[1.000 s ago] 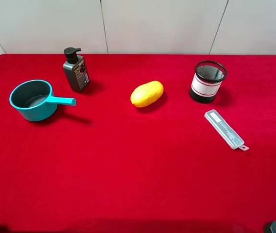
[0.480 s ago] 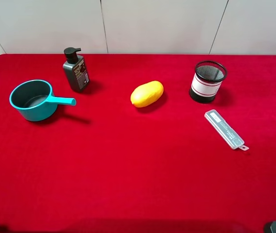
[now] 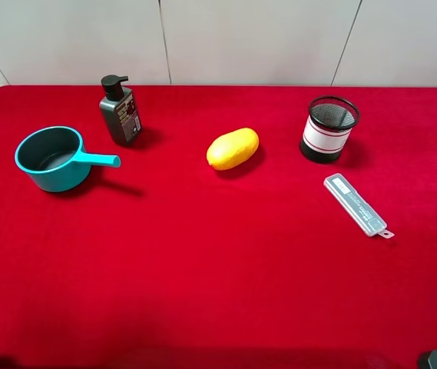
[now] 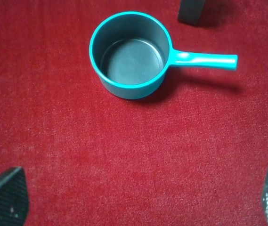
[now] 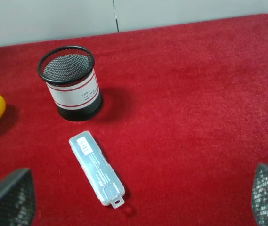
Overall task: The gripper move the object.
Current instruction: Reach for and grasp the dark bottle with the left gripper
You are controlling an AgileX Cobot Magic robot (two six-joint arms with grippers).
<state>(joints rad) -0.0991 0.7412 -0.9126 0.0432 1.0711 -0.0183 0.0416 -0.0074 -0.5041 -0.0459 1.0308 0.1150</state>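
Observation:
The dark grey pump bottle (image 3: 120,112) with a black pump top and a red-white label stands upright at the table's back left. Only its base shows at the edge of the left wrist view (image 4: 190,10). My left gripper (image 4: 138,197) is open and empty, its black fingertips (image 4: 4,197) wide apart over bare cloth, short of the teal pan and well short of the bottle. My right gripper (image 5: 138,197) is open and empty, its fingertips (image 5: 9,200) wide apart near the grey case. In the high view only dark corners of the arms show at the front edge.
A teal saucepan (image 3: 52,158) sits beside the bottle, handle pointing right; it also shows in the left wrist view (image 4: 131,54). A yellow fruit (image 3: 233,148) lies mid-table. A black mesh cup (image 3: 329,128) and a flat grey translucent case (image 3: 358,204) are on the right. A white wall runs behind the red table (image 3: 218,277).

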